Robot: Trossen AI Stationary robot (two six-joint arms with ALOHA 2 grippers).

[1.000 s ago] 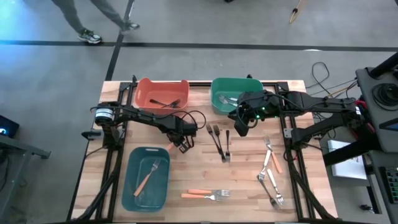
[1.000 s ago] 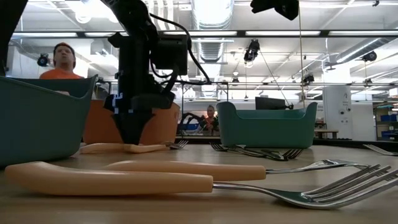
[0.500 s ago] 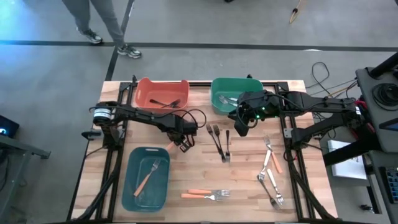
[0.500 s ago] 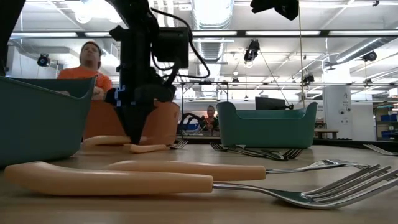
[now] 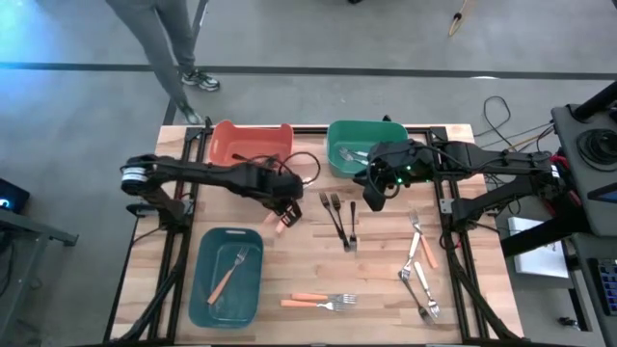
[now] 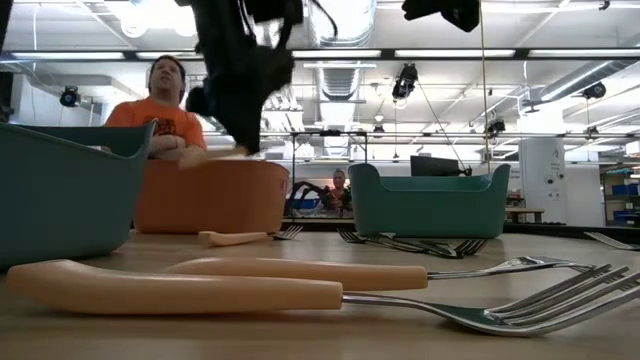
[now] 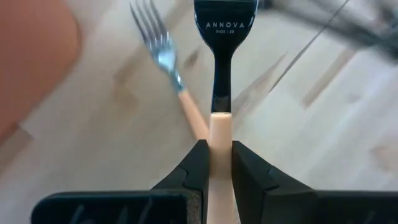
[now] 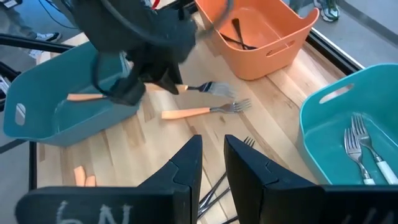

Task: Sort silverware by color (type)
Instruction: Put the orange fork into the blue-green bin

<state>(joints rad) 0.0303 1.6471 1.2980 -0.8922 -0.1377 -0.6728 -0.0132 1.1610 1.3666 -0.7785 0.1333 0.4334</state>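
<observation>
Above table, fork point(image 7: 219, 93) tines-forward

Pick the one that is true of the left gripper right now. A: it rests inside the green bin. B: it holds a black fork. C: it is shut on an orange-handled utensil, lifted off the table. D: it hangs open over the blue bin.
C: the left gripper pinches the orange-handled utensil above the table.

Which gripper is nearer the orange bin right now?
Left. The left gripper, gripping an orange-handled fork, hangs just off the orange bin. The right gripper waits farther off, beside the green bin.
</observation>
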